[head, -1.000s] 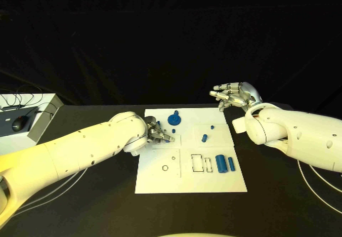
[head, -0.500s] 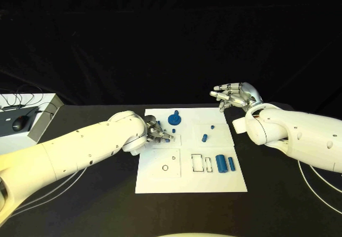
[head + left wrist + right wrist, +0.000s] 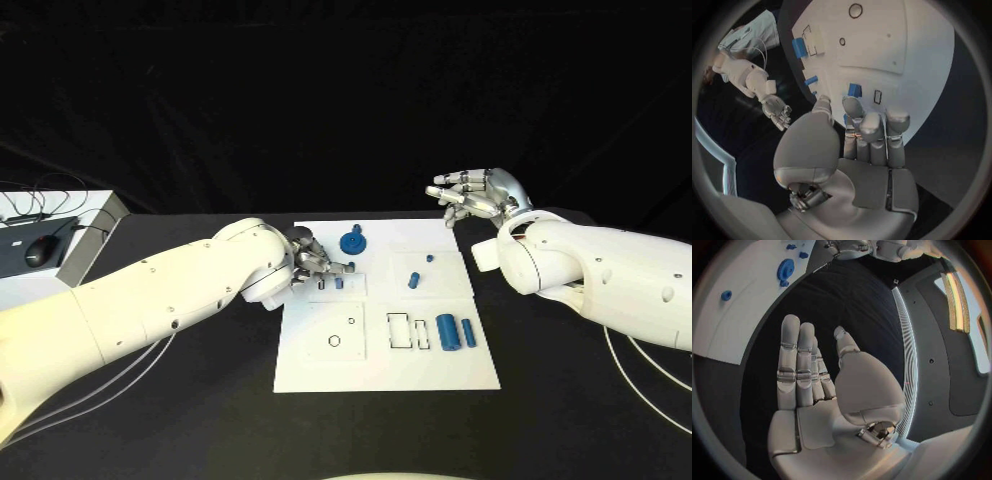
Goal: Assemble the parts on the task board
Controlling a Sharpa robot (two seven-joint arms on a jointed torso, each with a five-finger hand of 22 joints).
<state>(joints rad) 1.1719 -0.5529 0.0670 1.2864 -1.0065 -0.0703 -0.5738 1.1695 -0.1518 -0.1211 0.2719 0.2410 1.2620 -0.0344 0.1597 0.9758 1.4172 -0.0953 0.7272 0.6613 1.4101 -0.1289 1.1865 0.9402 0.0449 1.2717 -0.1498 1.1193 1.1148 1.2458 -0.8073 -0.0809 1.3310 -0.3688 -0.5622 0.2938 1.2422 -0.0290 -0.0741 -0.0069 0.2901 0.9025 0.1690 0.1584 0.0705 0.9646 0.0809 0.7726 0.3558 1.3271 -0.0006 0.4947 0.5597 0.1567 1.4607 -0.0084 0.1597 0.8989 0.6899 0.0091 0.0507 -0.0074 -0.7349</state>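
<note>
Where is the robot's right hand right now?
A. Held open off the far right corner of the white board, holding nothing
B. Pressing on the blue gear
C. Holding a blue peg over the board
A: the right hand is up beyond the task board, fingers apart and empty.

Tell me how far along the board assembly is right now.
Early stage. On the task board a blue gear already sits near the far edge. The left robot hand is working over a small blue part. Two blue cylinders lie loose, outlined slots stay empty, and the right robot hand waits open off the board.
</note>
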